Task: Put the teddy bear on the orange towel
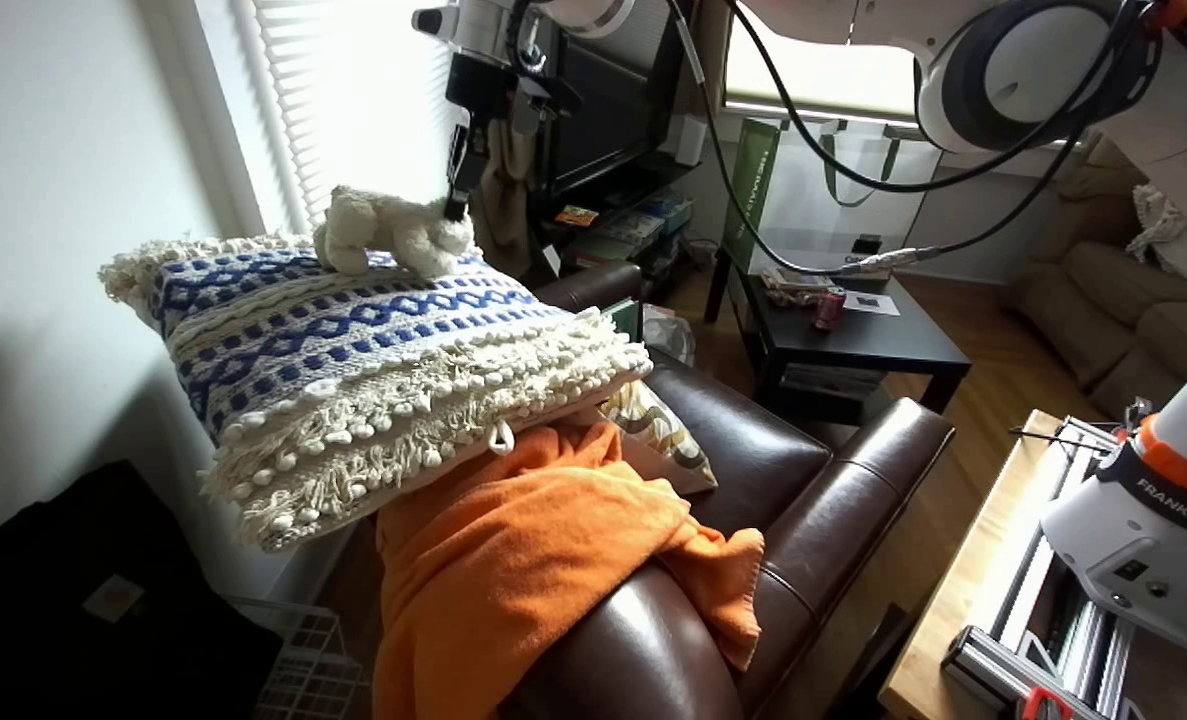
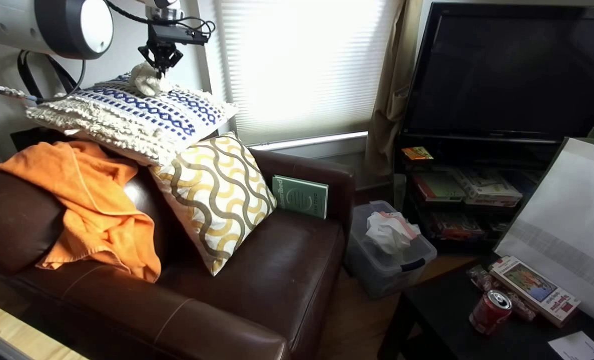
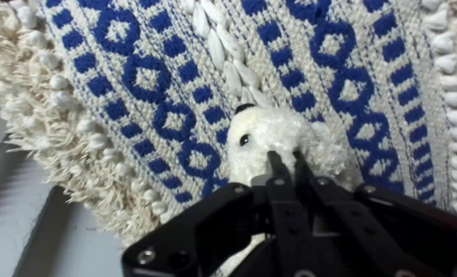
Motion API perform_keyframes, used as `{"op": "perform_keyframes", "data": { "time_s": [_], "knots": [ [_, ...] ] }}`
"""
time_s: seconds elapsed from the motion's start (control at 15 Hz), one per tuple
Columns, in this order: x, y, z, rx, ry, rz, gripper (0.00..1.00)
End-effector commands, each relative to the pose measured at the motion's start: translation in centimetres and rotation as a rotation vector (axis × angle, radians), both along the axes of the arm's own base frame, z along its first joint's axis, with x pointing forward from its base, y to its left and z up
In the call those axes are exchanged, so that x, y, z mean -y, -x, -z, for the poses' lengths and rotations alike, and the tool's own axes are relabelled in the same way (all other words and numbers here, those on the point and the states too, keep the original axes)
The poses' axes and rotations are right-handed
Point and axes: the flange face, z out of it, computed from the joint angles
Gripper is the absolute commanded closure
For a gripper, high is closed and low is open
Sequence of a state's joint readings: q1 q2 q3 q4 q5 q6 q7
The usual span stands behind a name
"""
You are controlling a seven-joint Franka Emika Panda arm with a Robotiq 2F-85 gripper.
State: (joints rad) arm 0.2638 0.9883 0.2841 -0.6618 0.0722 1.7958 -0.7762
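1. In an exterior view I found the teddy bear at the upper left of the frame, on the far part of the blue-and-white cushion, not yet on the orange towel, which lay draped over the brown leather chair at the lower middle. The end effector pointed down at the bear's head; the trunk reached out leftward from the tips, so I expected it to swing or sag that way once lifted.

2. In an exterior view the teddy bear made a pale lump at the upper left, close under the end effector. I judged it light, soft and hard to break, its plush more grippy than slick.

3. In the wrist view the fingers stood nearly together just below the middle of the frame, pinching what looked to be plush on the head, to the lower right of a black eye. I read that as a shallow hold from which fluff might pull free; a deeper bite across the trunk, squeezed firmly since stuffing gives, seemed safer.
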Motion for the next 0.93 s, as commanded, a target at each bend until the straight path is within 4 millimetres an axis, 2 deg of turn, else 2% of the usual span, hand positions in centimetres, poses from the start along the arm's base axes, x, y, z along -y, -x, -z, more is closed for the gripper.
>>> {"op": "perform_keyframes", "data": {
  "time_s": [0.0, 0.13, 0.33, 0.53, 0.87],
  "knots": [
    [2.8, 1.1, -7.1, 0.007, 0.032, 0.2, 0.98],
    [4.8, 1.3, -9.7, 0.001, 0.017, 0.314, 0.98],
    [8.2, 1.8, -11.2, -0.037, 0.003, 0.477, 0.98],
    [11.1, 2.3, -10.6, -0.114, -0.02, 0.619, 0.98],
    [12.9, 4.5, -8.0, -0.317, -0.124, 0.767, 0.98]
  ]
}}
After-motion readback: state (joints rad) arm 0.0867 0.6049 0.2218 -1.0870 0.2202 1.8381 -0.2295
